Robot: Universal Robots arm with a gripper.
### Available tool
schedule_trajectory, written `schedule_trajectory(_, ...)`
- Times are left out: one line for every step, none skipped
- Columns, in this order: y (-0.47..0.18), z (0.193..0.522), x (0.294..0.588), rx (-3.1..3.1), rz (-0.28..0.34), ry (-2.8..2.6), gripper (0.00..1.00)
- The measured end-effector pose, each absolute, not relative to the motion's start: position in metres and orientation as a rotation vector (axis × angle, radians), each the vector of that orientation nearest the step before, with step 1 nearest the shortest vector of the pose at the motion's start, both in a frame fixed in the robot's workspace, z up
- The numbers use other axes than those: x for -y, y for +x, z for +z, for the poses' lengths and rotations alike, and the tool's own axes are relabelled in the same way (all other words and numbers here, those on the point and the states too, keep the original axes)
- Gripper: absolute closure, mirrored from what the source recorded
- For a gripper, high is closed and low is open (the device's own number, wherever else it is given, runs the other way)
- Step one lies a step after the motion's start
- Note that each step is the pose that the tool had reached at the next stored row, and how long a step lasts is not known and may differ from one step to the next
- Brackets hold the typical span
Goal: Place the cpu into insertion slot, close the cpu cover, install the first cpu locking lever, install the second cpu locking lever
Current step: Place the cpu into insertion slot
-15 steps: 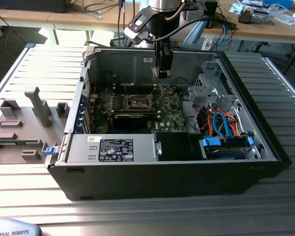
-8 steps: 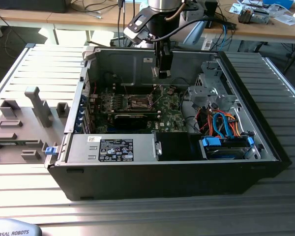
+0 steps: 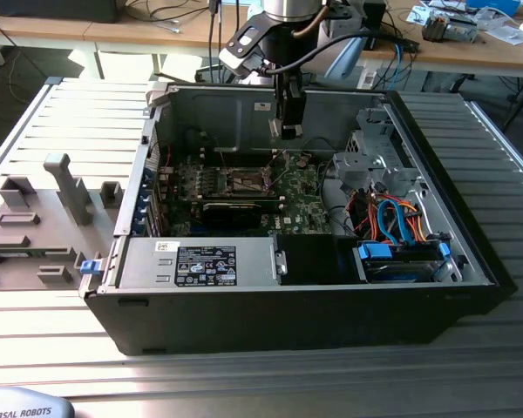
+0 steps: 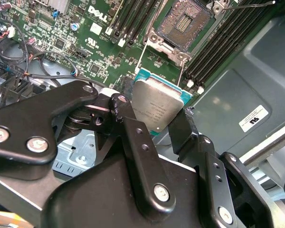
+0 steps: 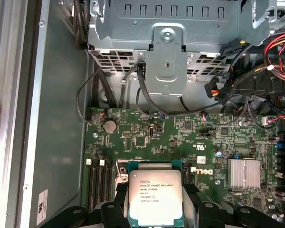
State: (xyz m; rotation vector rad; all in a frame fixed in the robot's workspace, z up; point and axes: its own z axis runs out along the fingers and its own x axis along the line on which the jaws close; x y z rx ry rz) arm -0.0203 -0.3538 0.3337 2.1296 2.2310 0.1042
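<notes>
My gripper (image 4: 154,114) is shut on the cpu (image 4: 157,105), a flat square chip with a dull silver top, pinched by its edges between two black fingers (image 4: 133,137). In the first wrist view the cpu (image 5: 155,194) hangs above the green motherboard (image 5: 147,137). In the exterior view my gripper (image 3: 289,129) hovers inside the open computer case, above and a little to the exterior view's right of the insertion slot (image 3: 244,181). The slot (image 4: 184,21) lies bare, its contacts showing inside a silver metal frame (image 4: 160,41). Two thin locking levers (image 4: 181,78) stick up beside it. Whether that frame is the cpu cover I cannot tell.
Around the motherboard stand the case walls (image 3: 244,113). A grey drive cage (image 5: 168,52) and bundled cables (image 3: 392,222) lie toward the exterior view's right, memory slots (image 4: 133,16) beside the socket, and a black card (image 3: 235,212) in front of it. Grey fixtures (image 3: 44,218) rest outside the case.
</notes>
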Motion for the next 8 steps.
schedule_trajectory(-0.0203, 0.3337, 0.3538, -2.230, 0.104, 2.131, 0.46)
schedule_trajectory(-0.0203, 0.3337, 0.3538, -2.229, 0.104, 2.132, 0.46)
schedule_trajectory(-0.0203, 0.3336, 0.3538, -2.228, 0.104, 2.133, 0.46)
schedule_trajectory(-0.0203, 0.3336, 0.3538, -2.226, 0.104, 2.135, 0.46)
schedule_trajectory(-0.0203, 0.3335, 0.3538, -2.225, 0.104, 2.136, 0.46)
schedule_trajectory(-0.0203, 0.3335, 0.3538, -2.224, 0.104, 2.137, 0.46)
schedule_trajectory(-0.0203, 0.3335, 0.3538, -2.223, 0.104, 2.137, 0.46)
schedule_trajectory(-0.0203, 0.3334, 0.3538, -2.222, 0.104, 2.138, 0.46)
